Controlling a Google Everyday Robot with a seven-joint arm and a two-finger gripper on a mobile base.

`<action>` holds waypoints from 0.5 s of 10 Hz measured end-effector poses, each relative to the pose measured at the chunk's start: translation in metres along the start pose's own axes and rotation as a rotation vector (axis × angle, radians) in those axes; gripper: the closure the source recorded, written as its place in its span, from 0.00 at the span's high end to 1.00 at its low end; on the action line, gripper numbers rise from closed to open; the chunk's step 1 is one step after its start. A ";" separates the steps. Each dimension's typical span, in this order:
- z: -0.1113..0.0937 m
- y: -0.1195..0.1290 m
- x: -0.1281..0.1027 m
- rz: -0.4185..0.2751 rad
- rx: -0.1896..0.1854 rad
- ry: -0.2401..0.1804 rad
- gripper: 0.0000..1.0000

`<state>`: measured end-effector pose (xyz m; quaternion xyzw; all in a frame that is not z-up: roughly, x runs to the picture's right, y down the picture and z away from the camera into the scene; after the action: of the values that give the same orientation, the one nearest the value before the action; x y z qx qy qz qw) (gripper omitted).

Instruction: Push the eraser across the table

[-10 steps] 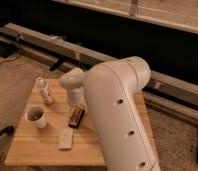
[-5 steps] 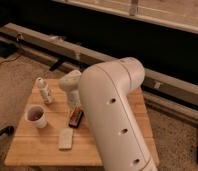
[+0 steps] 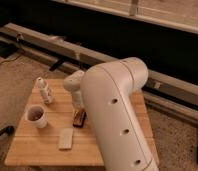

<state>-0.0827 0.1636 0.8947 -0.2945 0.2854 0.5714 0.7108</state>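
The eraser (image 3: 79,118) is a small dark block with red-orange marks, lying near the middle of the light wooden table (image 3: 37,147). My big white arm (image 3: 119,115) fills the right half of the view and reaches down over the table. The gripper (image 3: 78,100) sits at the end of the rounded white wrist, just behind and above the eraser, mostly hidden by the arm. Whether it touches the eraser I cannot tell.
A white cup with a dark inside (image 3: 36,116) stands at the table's left. A small white bottle (image 3: 44,90) stands behind it. A pale whitish block (image 3: 66,138) lies near the front edge. Long metal rails (image 3: 52,45) run along the floor behind.
The arm is still in about the same place over the table. The eraser has shifted slightly to the right.
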 end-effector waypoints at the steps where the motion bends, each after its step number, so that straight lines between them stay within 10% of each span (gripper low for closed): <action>1: 0.001 -0.004 0.001 0.008 0.002 0.002 0.69; 5: 0.006 -0.018 0.004 0.039 0.012 0.012 0.69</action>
<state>-0.0641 0.1680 0.8975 -0.2878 0.2986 0.5816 0.6998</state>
